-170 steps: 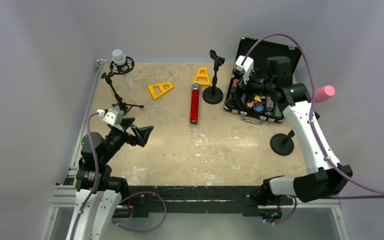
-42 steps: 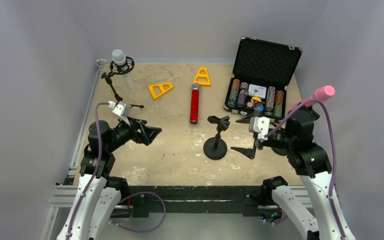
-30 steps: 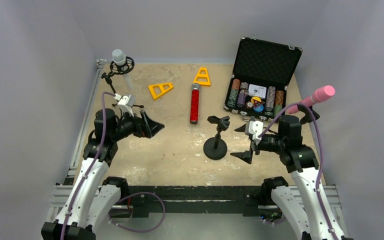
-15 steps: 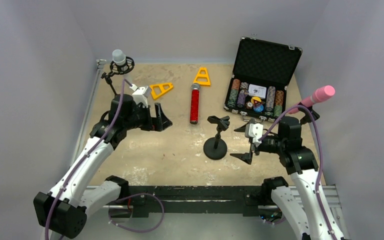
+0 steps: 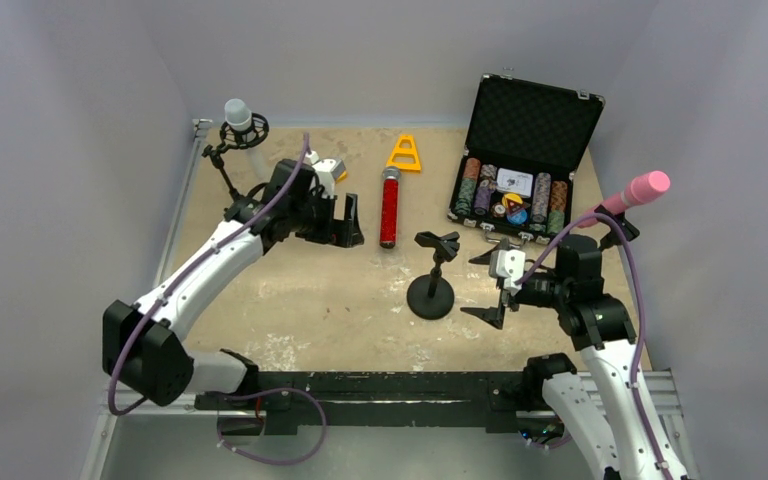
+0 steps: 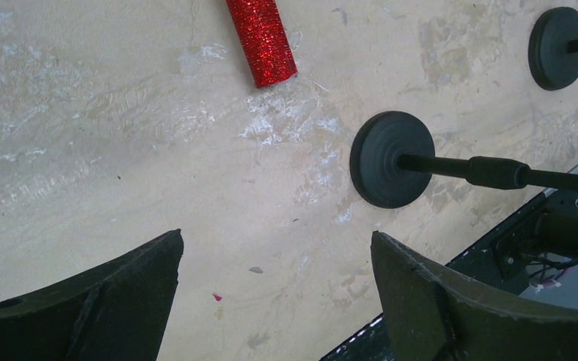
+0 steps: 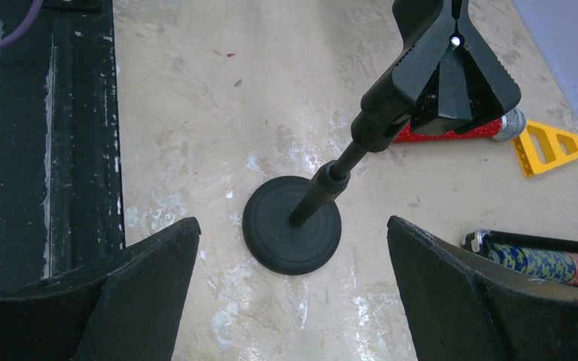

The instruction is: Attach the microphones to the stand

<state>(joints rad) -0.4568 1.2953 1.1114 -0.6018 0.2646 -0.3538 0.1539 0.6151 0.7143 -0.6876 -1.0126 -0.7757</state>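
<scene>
- Top external view: the left gripper (image 5: 346, 222), fingers spread wide and empty, hangs just at 9 o'clock of the red microphone (image 5: 389, 208), which lies flat on the table (image 5: 310, 300).
- The right gripper (image 5: 485, 285), equally wide and empty, sits at 3 o'clock of the bare stand (image 5: 431, 290).
- The pink microphone (image 5: 632, 192) slants up at the table's 3 o'clock edge.
- The white microphone (image 5: 237, 114) stands in its mount at 11 o'clock.

Top looks down; 2 close wrist views share stand (image 7: 292, 226).
</scene>
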